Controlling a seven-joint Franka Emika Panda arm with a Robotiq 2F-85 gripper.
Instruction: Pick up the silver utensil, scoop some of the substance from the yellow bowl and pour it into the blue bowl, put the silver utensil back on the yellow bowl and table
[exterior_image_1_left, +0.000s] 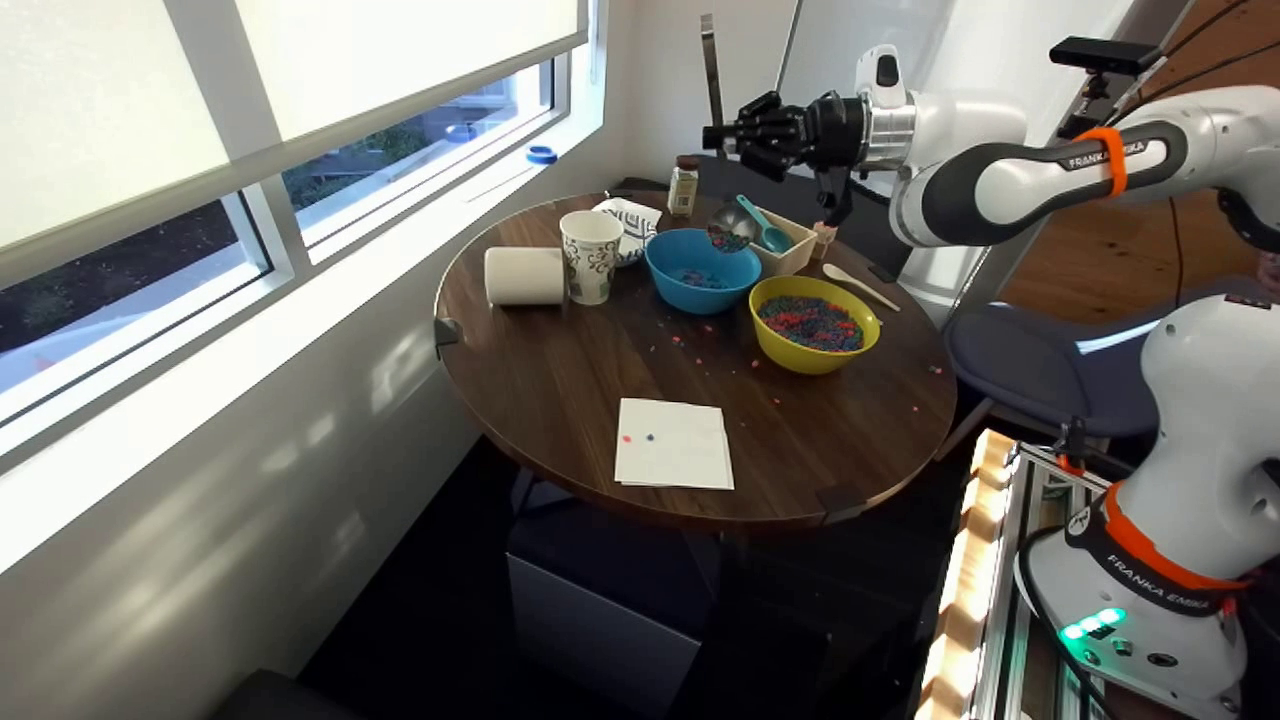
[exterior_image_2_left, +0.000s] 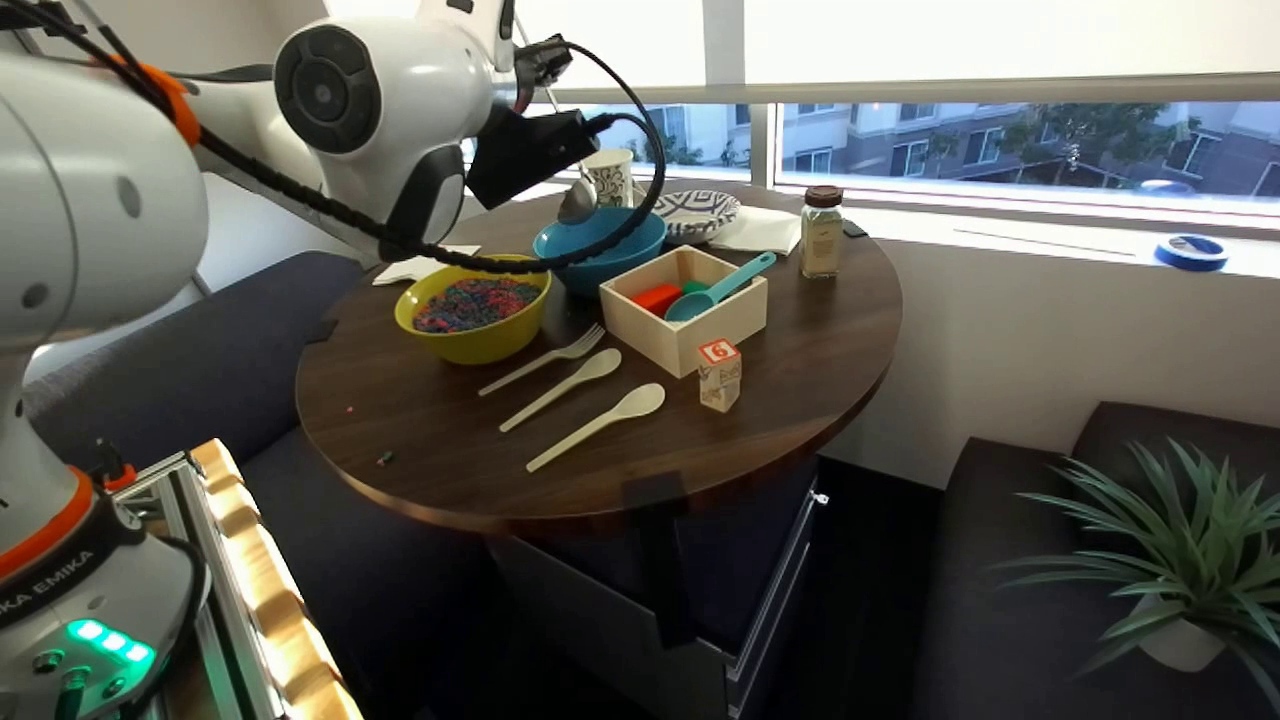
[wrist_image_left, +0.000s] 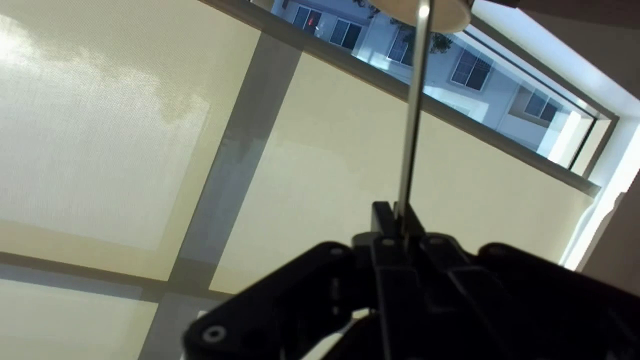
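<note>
My black gripper (wrist_image_left: 398, 220) grasps long silver metal ladle (exterior_image_1_left: 733, 219), axis almost upright; its head hangs below my grip, above right part of round blue bowl (exterior_image_1_left: 700, 298) in exterior view. I judge: edge left, tip.

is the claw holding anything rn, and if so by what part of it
Yes, a silver ladle. The claw is closed on its handle partway along, with some handle above the grip and the round scoop below.
</note>
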